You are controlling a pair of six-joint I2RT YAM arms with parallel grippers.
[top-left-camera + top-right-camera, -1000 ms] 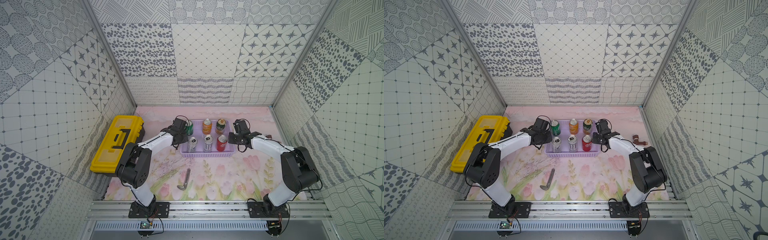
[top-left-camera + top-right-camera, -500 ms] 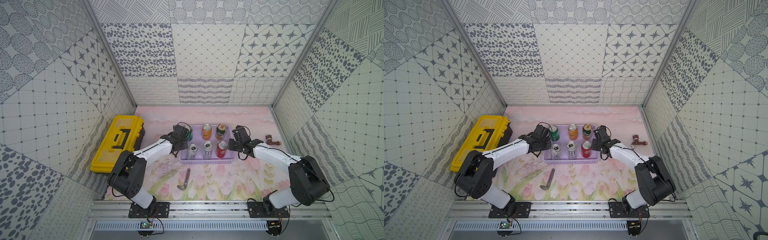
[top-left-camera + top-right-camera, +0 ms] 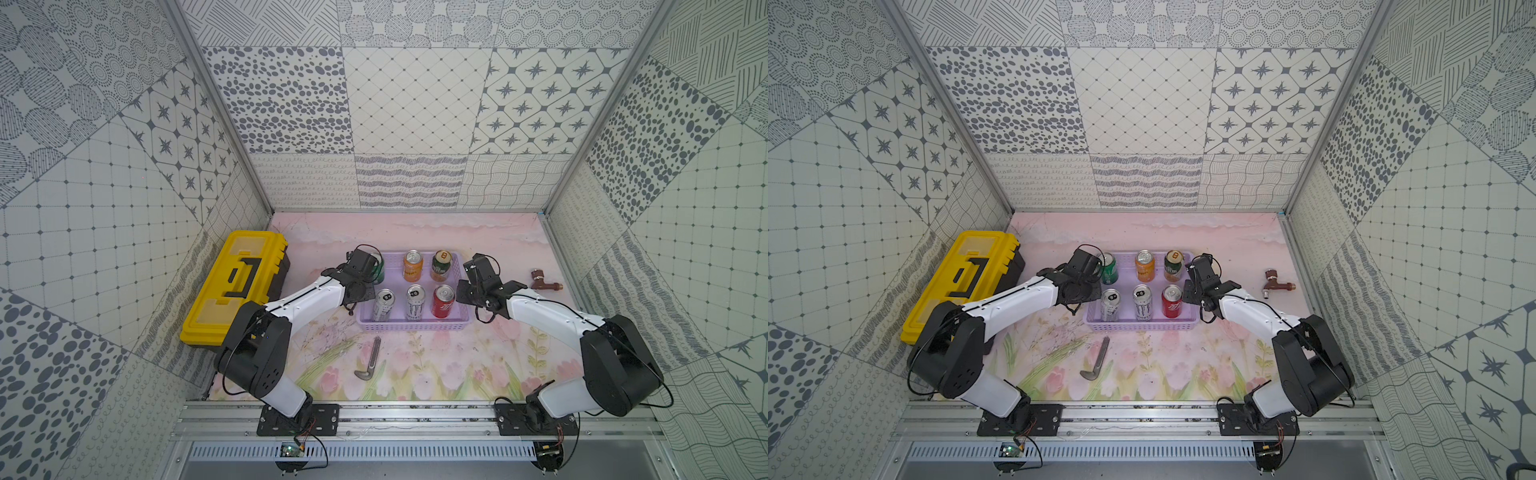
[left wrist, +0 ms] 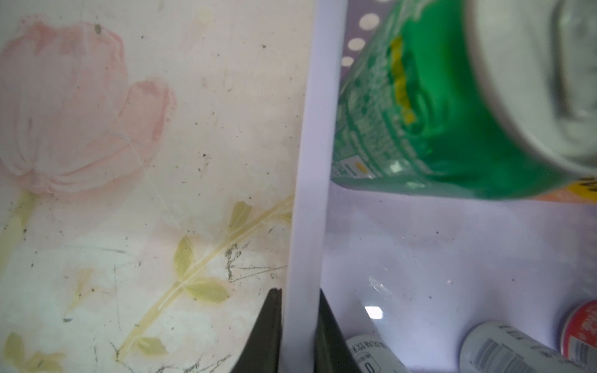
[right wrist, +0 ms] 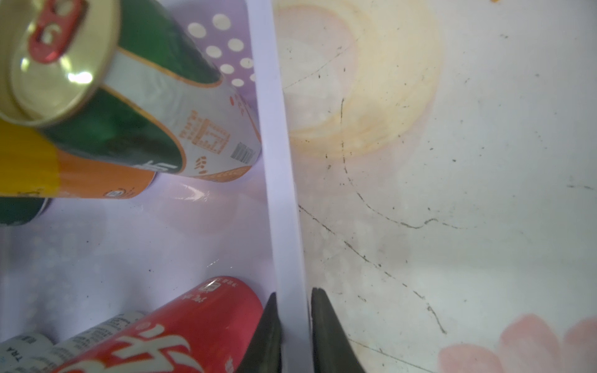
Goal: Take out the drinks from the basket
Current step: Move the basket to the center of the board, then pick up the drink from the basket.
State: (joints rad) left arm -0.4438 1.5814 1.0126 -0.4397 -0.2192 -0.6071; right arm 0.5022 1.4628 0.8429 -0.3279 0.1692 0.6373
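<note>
- The basket (image 3: 411, 325) is seen on the floral mat (image 3: 436, 374), towards the back of the table, with all six drinks standing upright inside it in two rows of three.
- In the back row, the green can (image 3: 1109, 268), the orange can (image 3: 413, 266) and the dark green and gold can (image 3: 441, 266) are lined up. In the front row are two silver-white cans (image 3: 383, 305) (image 3: 415, 303) and the red can (image 3: 444, 301).
- The left gripper (image 4: 298, 290) is clamped on the basket's left end wall, with one finger inside and one outside.
- The right end wall is straddled by the right gripper (image 5: 294, 292). Whether the wall is pinched or let go cannot be told.
- In a top view the green can is partly hidden by the left wrist.
- A yellow toolbox (image 3: 237, 286) with a black handle is placed by the left wall, apart from the basket.
- A brown tap fitting (image 3: 542, 282) is lying near the right wall.
- A grey bent metal tool (image 3: 371, 359) is lying on the mat in front of the basket, between the arms.
- The mat is printed with pink tulips and is scuffed with dark marks.
- The table is enclosed by panels in grey patterns, and both arm bases are bolted to an aluminium rail (image 3: 415, 419) along the front.
</note>
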